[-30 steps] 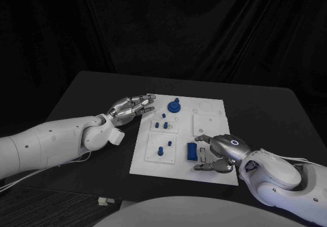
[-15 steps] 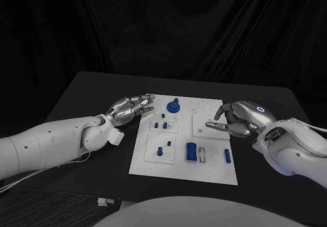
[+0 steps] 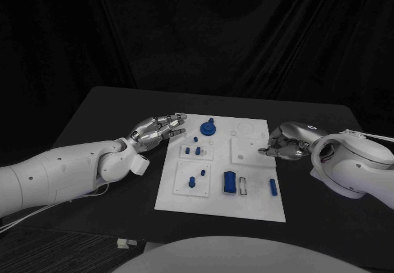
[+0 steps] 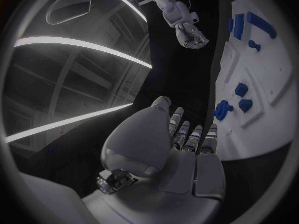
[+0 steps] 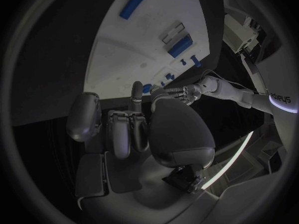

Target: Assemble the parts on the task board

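The right hand (image 3: 286, 143) hovers at the board's (image 3: 254, 206) right edge, fingers curled on nothing I can see; the left hand (image 3: 157, 129) waits spread at its far-left corner. Between placements, I judge: next, reach for the loose bar (image 3: 273, 187) lying near-right on the board.

A black table (image 3: 107, 114) with a matte top stands in front of a dark, loosely folded curtain (image 3: 213, 45) that hangs behind it.

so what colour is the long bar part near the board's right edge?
Blue. The bar lies on the white task board, clearest in the head view.
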Robot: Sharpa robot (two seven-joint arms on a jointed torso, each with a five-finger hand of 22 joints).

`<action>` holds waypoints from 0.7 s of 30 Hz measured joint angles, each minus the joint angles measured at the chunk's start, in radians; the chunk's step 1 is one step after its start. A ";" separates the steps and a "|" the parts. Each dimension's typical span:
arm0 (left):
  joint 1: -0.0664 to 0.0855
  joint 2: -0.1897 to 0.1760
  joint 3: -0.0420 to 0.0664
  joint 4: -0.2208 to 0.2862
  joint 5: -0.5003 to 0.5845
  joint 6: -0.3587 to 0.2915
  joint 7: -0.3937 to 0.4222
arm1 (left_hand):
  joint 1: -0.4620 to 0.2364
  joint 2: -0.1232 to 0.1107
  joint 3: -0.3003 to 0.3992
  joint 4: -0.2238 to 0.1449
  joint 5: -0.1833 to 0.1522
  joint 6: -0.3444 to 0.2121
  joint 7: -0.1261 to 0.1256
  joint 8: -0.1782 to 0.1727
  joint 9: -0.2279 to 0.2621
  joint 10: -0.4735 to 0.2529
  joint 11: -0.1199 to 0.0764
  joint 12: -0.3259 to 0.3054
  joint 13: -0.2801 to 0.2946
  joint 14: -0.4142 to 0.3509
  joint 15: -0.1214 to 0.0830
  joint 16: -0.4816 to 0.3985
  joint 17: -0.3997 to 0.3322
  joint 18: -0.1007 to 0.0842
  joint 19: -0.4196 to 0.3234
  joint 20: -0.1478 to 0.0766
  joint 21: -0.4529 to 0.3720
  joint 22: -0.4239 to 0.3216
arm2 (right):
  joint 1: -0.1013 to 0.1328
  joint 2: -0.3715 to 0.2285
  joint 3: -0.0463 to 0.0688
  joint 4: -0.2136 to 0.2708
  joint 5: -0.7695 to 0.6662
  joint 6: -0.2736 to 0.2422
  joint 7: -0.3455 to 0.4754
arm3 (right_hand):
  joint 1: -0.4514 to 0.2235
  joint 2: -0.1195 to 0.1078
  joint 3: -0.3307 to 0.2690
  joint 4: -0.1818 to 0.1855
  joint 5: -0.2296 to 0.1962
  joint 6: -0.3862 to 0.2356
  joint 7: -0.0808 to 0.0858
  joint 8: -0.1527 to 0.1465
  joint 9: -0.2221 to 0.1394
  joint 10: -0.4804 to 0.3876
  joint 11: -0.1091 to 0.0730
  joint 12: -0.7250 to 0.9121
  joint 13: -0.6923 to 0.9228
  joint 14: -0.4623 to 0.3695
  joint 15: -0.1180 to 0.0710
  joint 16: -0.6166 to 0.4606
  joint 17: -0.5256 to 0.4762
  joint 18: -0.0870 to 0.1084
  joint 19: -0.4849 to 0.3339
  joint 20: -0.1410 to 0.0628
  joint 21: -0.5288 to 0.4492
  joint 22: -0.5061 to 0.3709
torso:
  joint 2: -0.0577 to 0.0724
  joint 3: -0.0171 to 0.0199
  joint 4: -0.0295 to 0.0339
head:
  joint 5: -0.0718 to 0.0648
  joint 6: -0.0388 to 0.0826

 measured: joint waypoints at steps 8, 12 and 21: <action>0.000 0.002 0.000 -0.001 0.000 0.000 0.000 | 0.000 0.000 0.000 0.000 0.000 0.004 0.004 0.000 0.000 0.004 0.004 0.000 0.000 0.000 0.000 0.000 0.000 0.000 0.000 0.000 0.000 0.000 | 0.001 0.014 0.000 -0.019 0.032 0.194 -0.118 | -0.024 0.003 -0.042 -0.006 -0.098 0.120 0.016 -0.237 -0.097 0.001 0.003 0.000 0.000 -0.002 0.003 -0.007 0.000 0.000 -0.011 0.011 -0.041 0.000 | 0.002 0.0006 -0.0006 | -0.006 0.000; 0.000 0.003 0.000 -0.001 0.000 0.000 0.000 | 0.000 0.000 0.006 0.000 0.000 0.004 0.004 0.000 0.001 0.004 0.004 0.000 0.000 0.000 0.000 0.000 0.000 0.000 0.000 0.000 0.000 0.000 | -0.001 0.021 0.000 -0.025 0.048 0.252 -0.150 | -0.024 0.003 -0.052 -0.016 -0.098 0.119 0.029 -0.306 -0.128 -0.002 0.020 0.000 0.000 -0.001 0.017 -0.015 0.000 0.000 -0.016 0.016 -0.060 0.000 | 0.002 0.0011 -0.0012 | -0.005 0.000; 0.000 0.004 0.000 -0.003 0.000 0.001 0.000 | 0.000 0.000 0.005 0.000 0.000 0.007 0.007 0.004 0.001 0.005 0.011 0.005 0.001 0.000 0.000 0.000 0.000 0.000 0.000 0.000 0.000 -0.001 | -0.008 0.031 0.000 -0.035 0.072 0.304 -0.185 | -0.030 0.008 -0.069 -0.025 -0.063 0.231 -0.013 -0.279 -0.074 0.002 -0.005 0.000 0.000 0.002 0.002 -0.015 0.000 0.000 -0.016 0.002 -0.068 0.000 | 0.002 0.0012 -0.0012 | -0.010 0.000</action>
